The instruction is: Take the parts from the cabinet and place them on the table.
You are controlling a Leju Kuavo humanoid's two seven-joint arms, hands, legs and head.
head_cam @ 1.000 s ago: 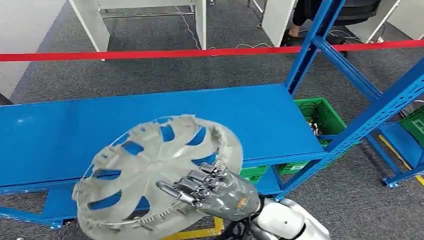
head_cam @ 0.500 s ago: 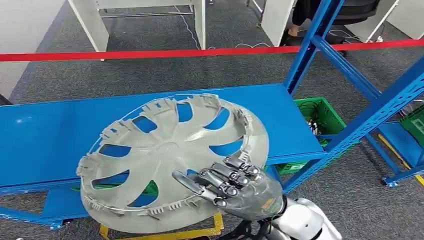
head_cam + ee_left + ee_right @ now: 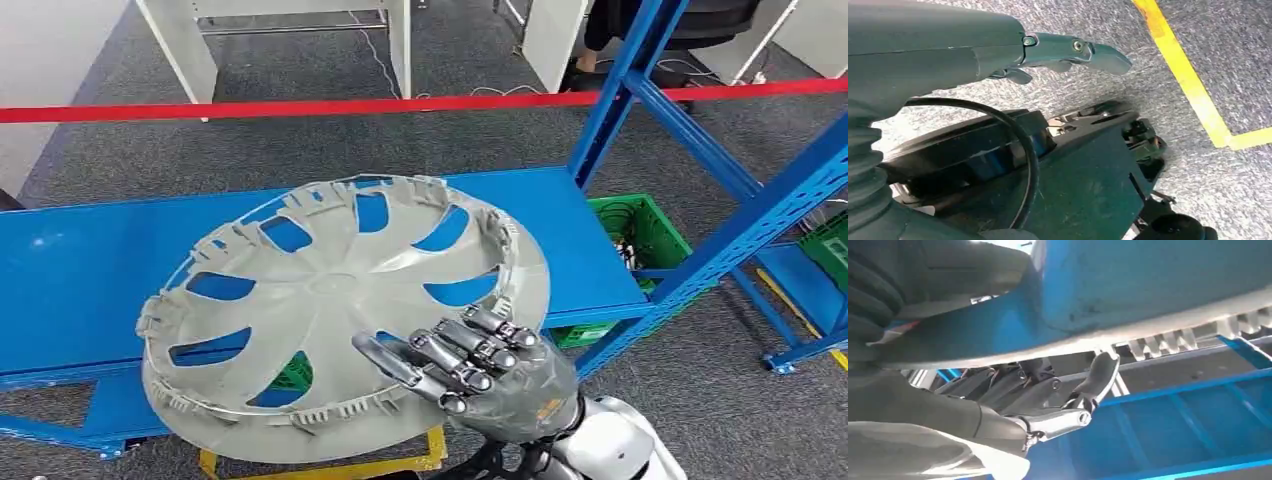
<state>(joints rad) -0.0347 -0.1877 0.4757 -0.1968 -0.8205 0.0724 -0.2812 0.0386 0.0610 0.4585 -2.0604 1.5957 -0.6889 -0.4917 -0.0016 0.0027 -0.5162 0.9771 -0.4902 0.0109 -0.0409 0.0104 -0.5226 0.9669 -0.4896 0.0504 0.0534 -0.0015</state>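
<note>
Your right hand (image 3: pixel 480 375) grips the near rim of the wheel cover (image 3: pixel 340 310) in the head view, fingers (image 3: pixel 455 362) curled over the edge on top. The cover hangs tilted above the blue cabinet's shelf, its far edge over the shelf and its near edge, with the hand, out past the shelf's front edge. You cannot tell from here whether any part of it touches the surface; it looks to be held clear. So the fetching looks done and the placing is not: the cover has yet to be lowered flat and released. To the right stands the blue rack (image 3: pixel 700 170) with green bins (image 3: pixel 640 230) low down; nothing else lies on the shelf, so no other part is left there to fetch.

In the left wrist view, your left hand (image 3: pixel 998 50) hangs over grey carpet (image 3: pixel 1198 165) with a yellow floor line (image 3: pixel 1188 80). It holds nothing that you can see; one finger juts out straight, and the rest are too hidden to say whether they are spread or curled.

In the right wrist view, the right hand's fingers (image 3: pixel 1013 385) and thumb sit at the cover's rim, its toothed edge (image 3: pixel 1168 342) running off above the cabinet's blue frame (image 3: pixel 1188 415).
</note>
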